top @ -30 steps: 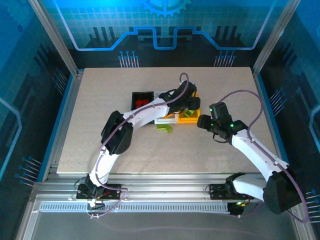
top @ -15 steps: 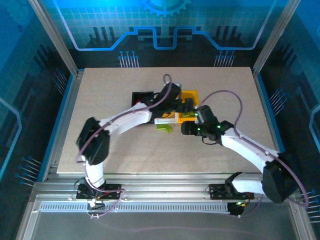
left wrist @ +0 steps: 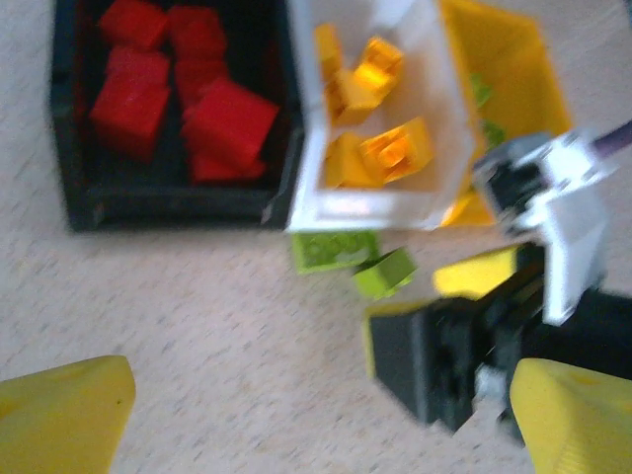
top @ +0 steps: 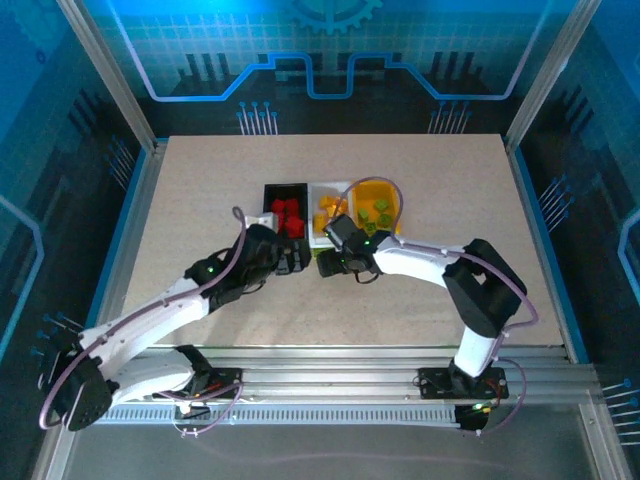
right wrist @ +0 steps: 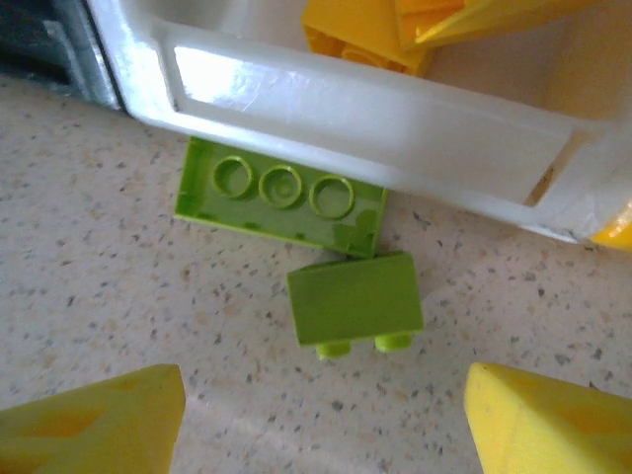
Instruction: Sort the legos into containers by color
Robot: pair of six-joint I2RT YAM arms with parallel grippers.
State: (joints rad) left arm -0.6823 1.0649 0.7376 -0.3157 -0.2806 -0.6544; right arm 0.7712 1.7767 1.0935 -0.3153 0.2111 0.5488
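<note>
Two lime bricks lie loose on the table, both grippers open above it

The flat green lego [right wrist: 281,202] lies just beside the near wall of the white bin [right wrist: 365,118], and the second green lego [right wrist: 355,296] lies on its side just near of it. The right gripper [right wrist: 324,420] hangs over the pair, fingers spread wide, holding nothing. The left gripper [left wrist: 316,415], nearer and to the left, gapes fully, also empty. Red legos [left wrist: 197,109] sit in the black bin [left wrist: 69,148] at left, yellow-orange legos [left wrist: 385,148] in the white bin, and the yellow bin [left wrist: 513,59] stands at right.
</note>
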